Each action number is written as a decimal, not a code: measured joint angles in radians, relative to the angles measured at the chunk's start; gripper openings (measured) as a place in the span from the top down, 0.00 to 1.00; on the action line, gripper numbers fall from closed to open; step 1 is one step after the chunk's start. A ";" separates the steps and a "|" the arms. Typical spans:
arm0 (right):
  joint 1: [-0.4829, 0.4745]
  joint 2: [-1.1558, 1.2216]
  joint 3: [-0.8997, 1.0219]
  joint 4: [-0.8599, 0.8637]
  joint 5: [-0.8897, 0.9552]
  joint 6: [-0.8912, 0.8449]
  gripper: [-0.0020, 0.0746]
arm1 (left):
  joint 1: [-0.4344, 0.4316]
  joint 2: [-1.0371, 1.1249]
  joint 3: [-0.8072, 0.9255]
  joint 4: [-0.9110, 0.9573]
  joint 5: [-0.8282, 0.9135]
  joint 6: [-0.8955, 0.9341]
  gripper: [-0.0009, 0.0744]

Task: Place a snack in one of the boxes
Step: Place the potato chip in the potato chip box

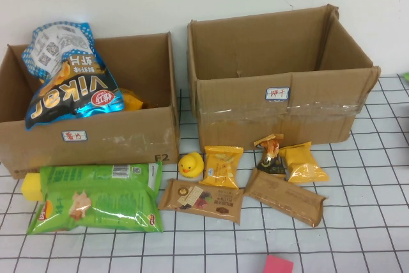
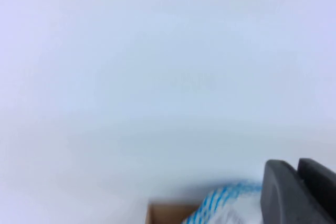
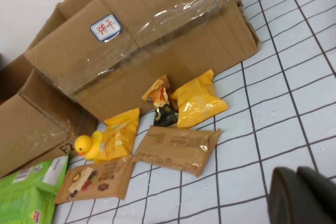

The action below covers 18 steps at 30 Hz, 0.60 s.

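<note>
Sitting on the gridded table [image 1: 383, 222]: two cardboard boxes side by side, with loose snacks lying in front of them.
Left box [image 1: 96, 139]: holding a blue chip bag [image 1: 70, 87] that is leaning upright and sticking out above the rim, with something yellow lying beside it inside.
Right box [image 1: 281, 103]: showing only bare cardboard walls inside, as far as the high view is reaching.
Green chip bag [image 1: 96, 199]: lying flat just in front of the left box.
Rubber duck [image 1: 190, 165]: sitting between the green bag and a yellow packet [image 1: 222, 165].
Brown packets: one [image 1: 201, 199] lying below the duck, another [image 1: 284, 197] lying nearer the right box.
Second yellow packet [image 1: 303, 163]: resting just beside a small dark candy [image 1: 271, 155], both close to the right box's front wall.
Left gripper [image 2: 299, 192]: hanging above the blue bag's top edge; its fingers are nearly closed.
Right gripper [image 3: 302, 195]: hovering over the table near the loose snacks; fingers closed.
</note>
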 joint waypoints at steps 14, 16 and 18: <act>0.000 0.000 0.000 0.009 -0.010 -0.019 0.97 | 0.000 -0.328 0.455 -0.341 0.041 0.218 0.99; 0.000 0.000 0.000 0.009 -0.012 -0.020 0.97 | -0.002 -0.402 0.528 -0.387 0.043 0.231 0.99; 0.000 0.000 0.000 0.014 -0.014 -0.022 0.97 | -0.018 -0.482 0.601 -0.426 0.043 0.251 0.99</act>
